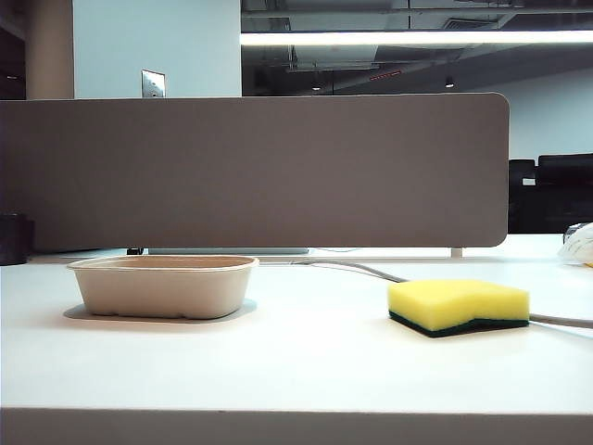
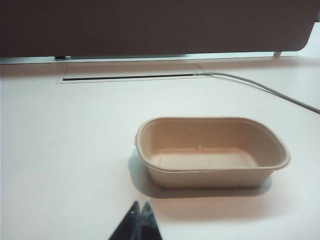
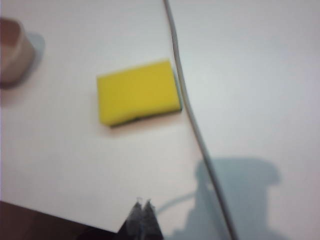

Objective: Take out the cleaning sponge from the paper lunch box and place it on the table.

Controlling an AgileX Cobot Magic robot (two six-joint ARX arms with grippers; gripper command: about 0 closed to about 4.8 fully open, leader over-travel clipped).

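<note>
The cleaning sponge (image 1: 460, 305) lies flat on the white table (image 1: 296, 371) at the right, yellow foam up and green layer down; it also shows in the right wrist view (image 3: 138, 92). The paper lunch box (image 1: 163, 286) stands at the left with nothing in it, and the left wrist view shows its bare inside (image 2: 211, 151). My right gripper (image 3: 142, 204) is shut with nothing in it, above the table's edge and well apart from the sponge. My left gripper (image 2: 141, 205) is shut and empty, a short way in front of the box. Neither gripper shows in the exterior view.
A grey cable (image 1: 371, 271) runs across the table behind the sponge and passes right beside it (image 3: 187, 110). A grey-brown divider panel (image 1: 255, 171) closes off the back. A dark cup (image 1: 14, 239) stands at the far left. The table's edge (image 3: 65, 217) lies under my right gripper.
</note>
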